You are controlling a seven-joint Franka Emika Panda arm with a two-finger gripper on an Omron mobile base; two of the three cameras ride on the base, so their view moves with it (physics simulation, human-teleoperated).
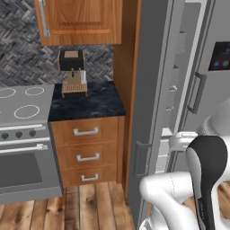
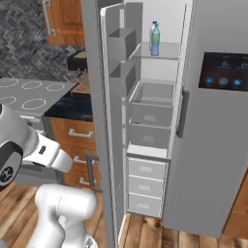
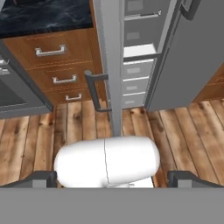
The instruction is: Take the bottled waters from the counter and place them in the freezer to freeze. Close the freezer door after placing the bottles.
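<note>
Right base view: we are finding both bottled waters point(image 2: 154, 38) already standing on the freezer point(image 2: 155, 97) top shelf, at about 1 o'clock.

We are judging the placing done and only the closing left: the freezer door point(image 2: 104, 121) is standing wide open, edge-on toward us, its handle point(image 3: 94, 91) at 11 o'clock in the hand view. The bench point(image 1: 85, 101) is carrying just a coffee machine point(image 1: 72, 72), no bottles. In the hand view the fingers point(image 3: 41, 178) are sitting far apart at the lower corners, spread and pinching nothing, so we are expecting a push on the door next.
</note>
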